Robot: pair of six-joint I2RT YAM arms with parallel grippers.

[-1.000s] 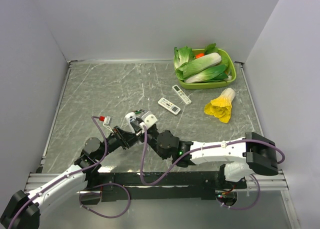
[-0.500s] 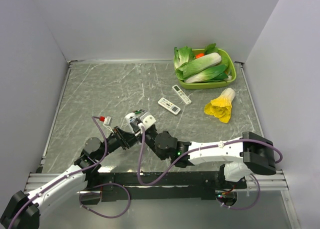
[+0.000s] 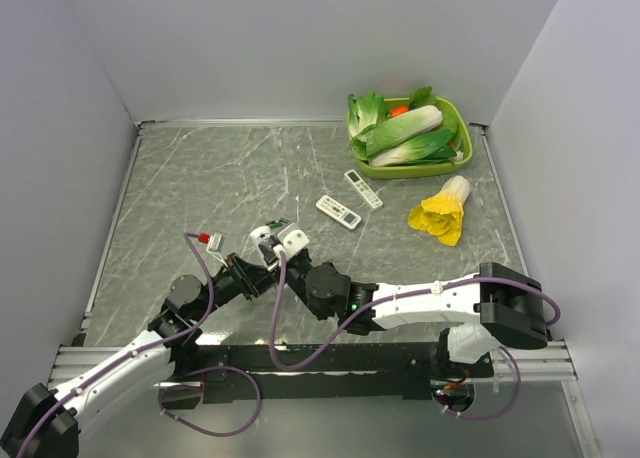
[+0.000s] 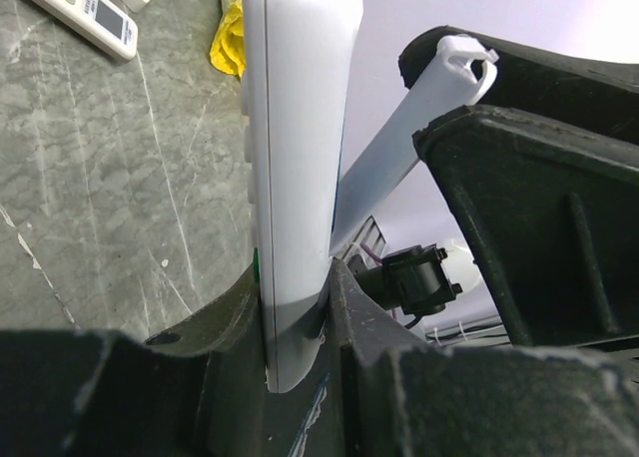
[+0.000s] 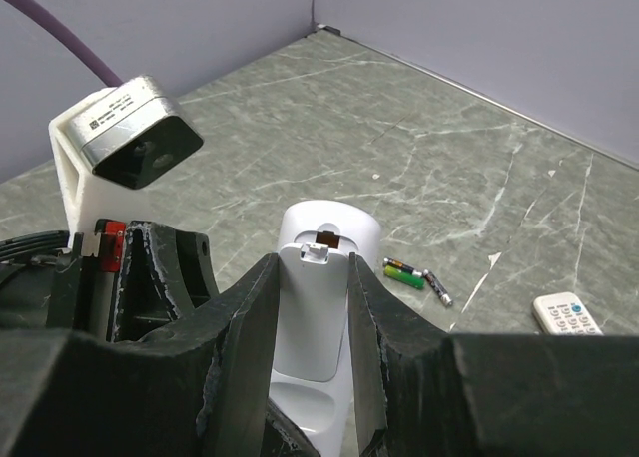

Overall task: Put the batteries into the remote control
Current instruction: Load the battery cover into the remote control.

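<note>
Gripping the remote control (image 4: 295, 128) edge-on, our left gripper (image 4: 296, 312) is clamped on it, left of centre and low in the overhead view. Our right gripper (image 5: 312, 269) holds the remote's loose battery cover, whose long axis runs up the frame along the fingers. A dark cell (image 5: 437, 288), which we take for one of the batteries, lies on the table (image 5: 300, 128) just right of the remote's far end, beside a green cell (image 5: 403, 272), so the right arm is nearer. Since a second ago that arm has crept leftward.
</note>
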